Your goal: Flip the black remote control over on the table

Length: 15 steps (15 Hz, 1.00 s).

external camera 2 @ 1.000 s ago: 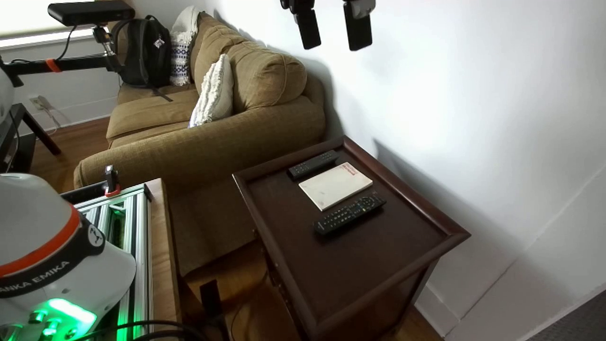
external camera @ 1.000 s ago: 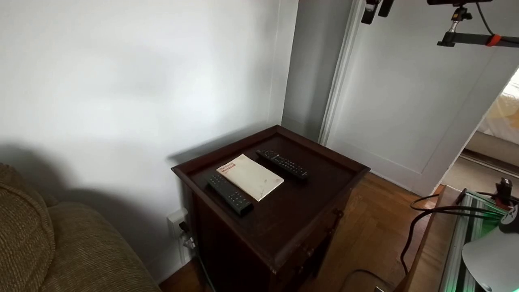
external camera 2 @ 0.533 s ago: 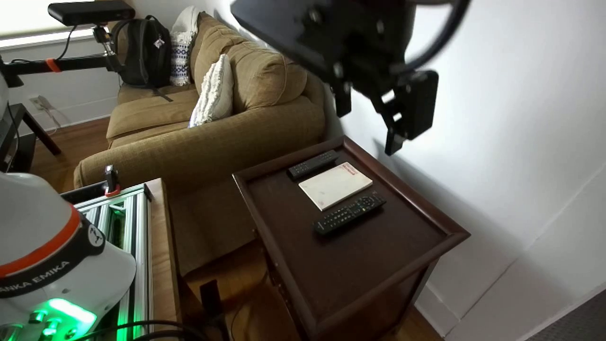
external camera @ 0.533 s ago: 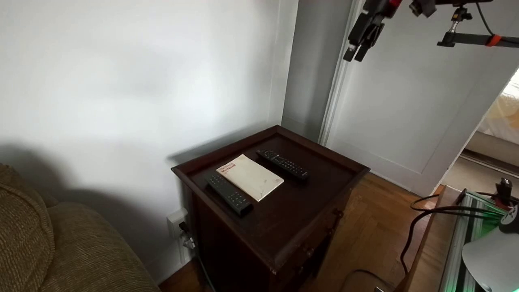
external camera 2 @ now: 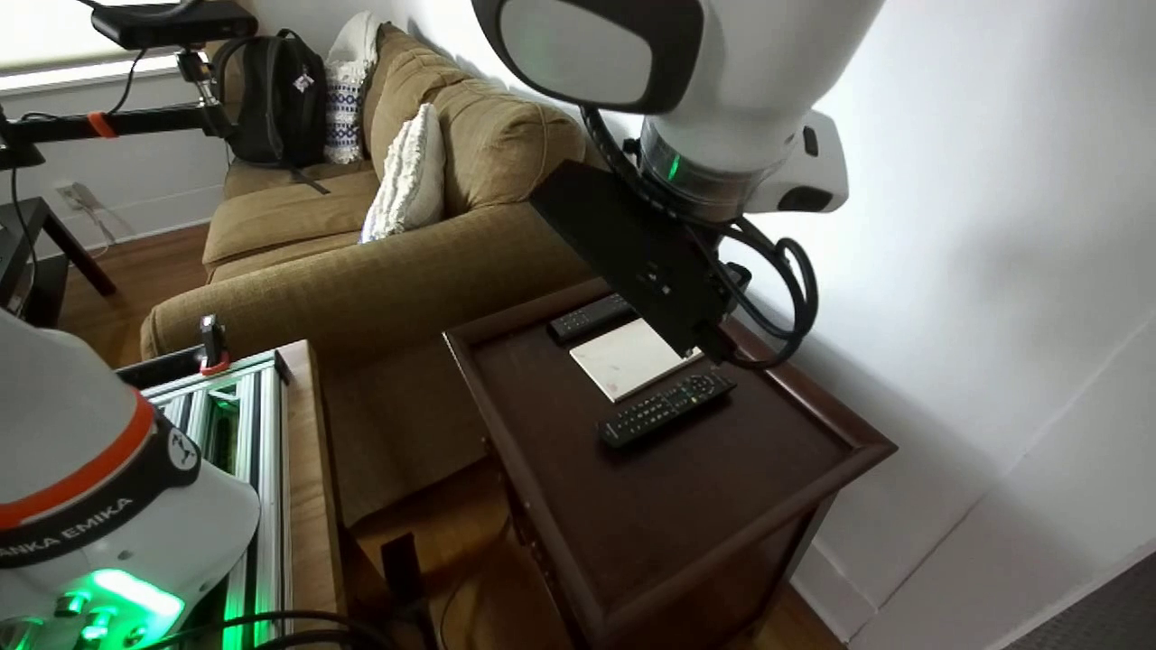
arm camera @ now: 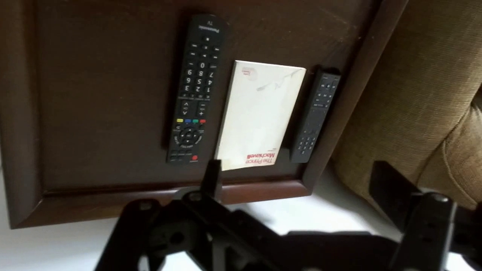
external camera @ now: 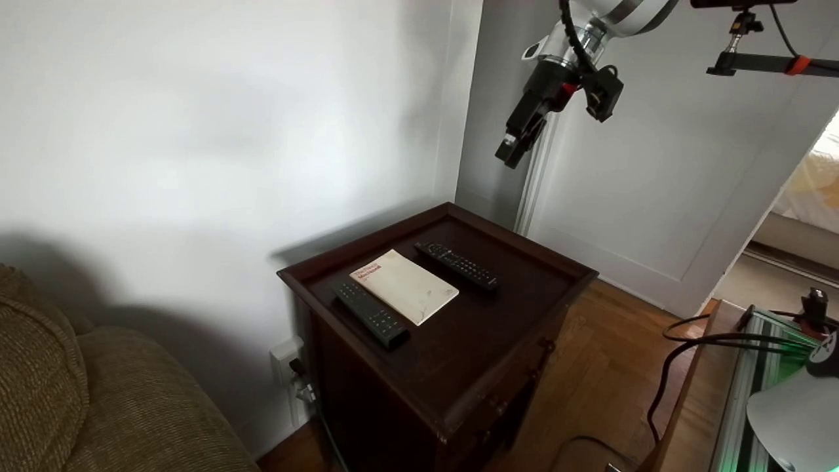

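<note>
On a black remote control (arm camera: 196, 90) we read "Panasonic", "TV" and digits 0 to 9; on the book (arm camera: 261, 114), "The Prince" and "Machiavelli"; on the robot base (external camera 2: 117, 506), "ANKA EMIKA".

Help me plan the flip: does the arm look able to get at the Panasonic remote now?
Probably yes: the gripper hangs open, higher than the table, nothing covers the Panasonic remote, and the book beside it lies flat with a gap between.

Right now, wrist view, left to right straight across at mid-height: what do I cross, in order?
Left-hand table rim → black Panasonic remote → cream-colored book titled The Prince → second black remote → right-hand table rim → brown sofa.
</note>
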Each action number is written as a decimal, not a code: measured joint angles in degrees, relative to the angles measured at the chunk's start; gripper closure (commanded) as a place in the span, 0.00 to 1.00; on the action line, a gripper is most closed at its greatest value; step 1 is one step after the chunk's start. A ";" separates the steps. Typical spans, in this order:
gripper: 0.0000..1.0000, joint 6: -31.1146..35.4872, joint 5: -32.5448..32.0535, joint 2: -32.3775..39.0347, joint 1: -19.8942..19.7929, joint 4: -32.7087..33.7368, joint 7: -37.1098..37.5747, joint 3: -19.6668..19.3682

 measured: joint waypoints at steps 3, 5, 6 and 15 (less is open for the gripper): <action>0.00 -1.31 2.01 3.55 -1.56 2.18 -1.99 1.57; 0.00 -1.44 2.07 3.70 -1.91 2.49 -2.17 1.67; 0.00 -1.44 2.07 3.69 -2.00 2.56 -2.19 1.68; 0.00 5.36 9.91 8.71 -11.08 2.75 -7.57 12.93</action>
